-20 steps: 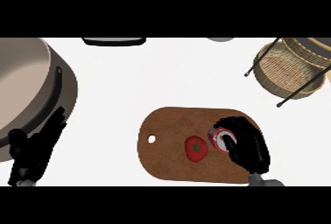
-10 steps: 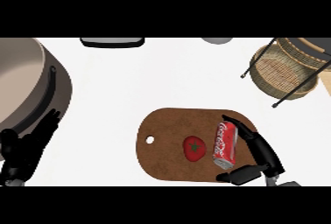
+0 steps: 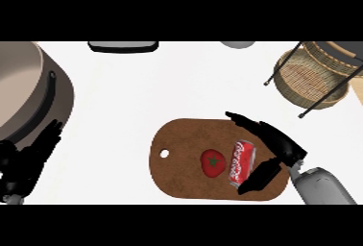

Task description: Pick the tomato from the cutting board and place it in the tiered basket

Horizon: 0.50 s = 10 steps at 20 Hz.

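Right hand (image 3: 280,144) open beside can (image 3: 242,161) — round red tomato (image 3: 212,162) untouched.

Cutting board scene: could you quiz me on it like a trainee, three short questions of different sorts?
1. True or false: the tomato lies in the basket.
2. What lies right beside the tomato on the board? A) can B) spoon C) cup
3. Fill in: the right hand is ___, fingers spread around the can.

Key: 1 false, it is on the board. 2 A. 3 open.
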Available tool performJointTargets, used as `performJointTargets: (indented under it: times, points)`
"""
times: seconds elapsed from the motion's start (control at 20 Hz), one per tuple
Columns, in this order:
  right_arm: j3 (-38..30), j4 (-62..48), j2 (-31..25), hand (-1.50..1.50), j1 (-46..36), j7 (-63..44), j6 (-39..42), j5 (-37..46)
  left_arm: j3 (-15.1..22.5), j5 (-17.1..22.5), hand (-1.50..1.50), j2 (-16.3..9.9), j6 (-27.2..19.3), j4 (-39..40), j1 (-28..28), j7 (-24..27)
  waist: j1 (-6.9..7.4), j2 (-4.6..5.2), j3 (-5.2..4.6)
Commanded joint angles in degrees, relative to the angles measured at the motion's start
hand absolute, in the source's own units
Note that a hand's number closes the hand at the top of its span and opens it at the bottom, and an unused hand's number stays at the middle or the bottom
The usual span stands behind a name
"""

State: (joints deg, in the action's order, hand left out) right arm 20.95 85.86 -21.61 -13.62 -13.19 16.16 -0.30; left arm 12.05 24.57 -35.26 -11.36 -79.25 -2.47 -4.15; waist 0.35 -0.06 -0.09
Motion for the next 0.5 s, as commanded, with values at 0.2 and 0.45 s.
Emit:
performJointTargets:
  times: [0.2, 0.45]
  points:
    - [-0.50, 3.21, 3.77, -1.50, -7.24, -18.48, 7.05, -3.81, -2.93, -2.89, 0.00, 2.87, 2.22, 7.60, 4.80, -0.13, -0.58, 0.09, 0.04]
    - [-1.17, 2.83, 3.69, -1.50, -9.31, -27.37, 12.28, -6.94, -3.88, -4.05, 0.00, 3.31, 3.81, 4.98, -0.44, 2.89, -0.12, 0.03, 0.06]
